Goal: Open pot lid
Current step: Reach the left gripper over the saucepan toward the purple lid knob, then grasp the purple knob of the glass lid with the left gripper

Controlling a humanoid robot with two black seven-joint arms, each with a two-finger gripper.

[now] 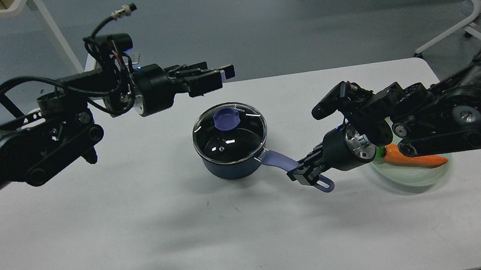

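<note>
A dark blue pot [231, 168] stands at the middle of the white table [99, 239]. A glass lid [229, 138] with a purple knob [226, 119] sits shut on it. The purple pot handle [281, 161] points to the right and toward me. My right gripper [303, 174] is shut on that handle near its far end. My left gripper [216, 77] hovers open and empty above and just behind the pot, its fingers pointing right, clear of the knob.
A pale green plate [419, 175] with an orange carrot [413, 158] lies at the right of the table, partly under my right arm. A white chair [477, 2] and a white table leg [53, 34] stand on the floor beyond.
</note>
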